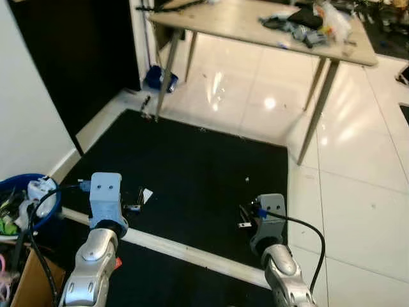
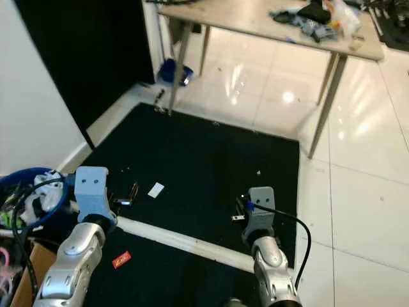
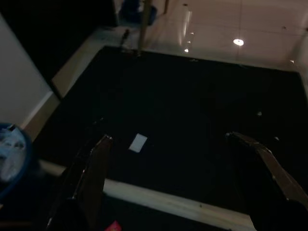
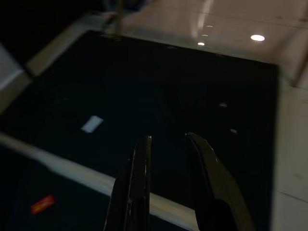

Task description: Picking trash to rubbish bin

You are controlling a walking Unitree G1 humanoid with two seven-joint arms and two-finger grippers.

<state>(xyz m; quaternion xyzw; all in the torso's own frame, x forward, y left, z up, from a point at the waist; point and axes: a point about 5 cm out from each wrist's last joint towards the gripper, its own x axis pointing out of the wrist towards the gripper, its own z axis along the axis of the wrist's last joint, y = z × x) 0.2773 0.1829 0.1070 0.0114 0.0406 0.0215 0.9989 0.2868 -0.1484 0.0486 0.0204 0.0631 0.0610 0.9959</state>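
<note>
Black mat, flat white scrap

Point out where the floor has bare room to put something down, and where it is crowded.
Most of the black mat is bare between the white scrap and the table legs; the white tiles on the robot's right are also free. It is crowded by the blue bin on the left and on the tabletop.

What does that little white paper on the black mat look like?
The white paper scrap is small, flat and roughly rectangular, lying slightly askew on the black mat. It looks thin, like a slip or label. Nothing touches it. It lies just ahead of the left gripper, whose fingers are spread wide above the mat, and beyond the pale strip.
</note>
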